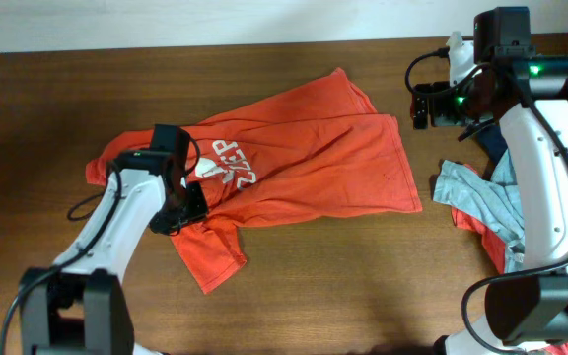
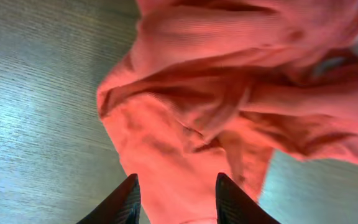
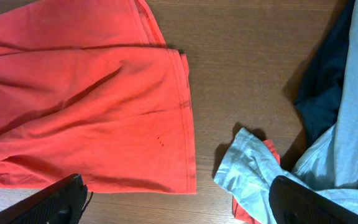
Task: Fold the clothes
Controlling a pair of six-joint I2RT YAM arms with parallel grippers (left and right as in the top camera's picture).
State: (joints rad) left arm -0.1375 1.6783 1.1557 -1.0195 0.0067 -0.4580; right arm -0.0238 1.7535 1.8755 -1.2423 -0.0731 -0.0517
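Observation:
An orange T-shirt (image 1: pixel 304 158) with white print lies spread and rumpled across the middle of the table. My left gripper (image 1: pixel 187 205) sits low over its left sleeve. In the left wrist view the fingers (image 2: pixel 176 177) are open, with the wrinkled orange fabric (image 2: pixel 229 93) lying between them. My right gripper (image 1: pixel 424 104) is held above the table past the shirt's right end. In the right wrist view it (image 3: pixel 173 183) is wide open and empty, above bare wood beside the shirt's hem (image 3: pixel 185 124).
A pile of other clothes lies at the right edge: a light blue garment (image 1: pixel 481 192), a dark navy one (image 1: pixel 496 143) and a red one (image 1: pixel 506 251). The light blue garment (image 3: pixel 260 162) also shows in the right wrist view. Brown wooden table (image 1: pixel 343 286).

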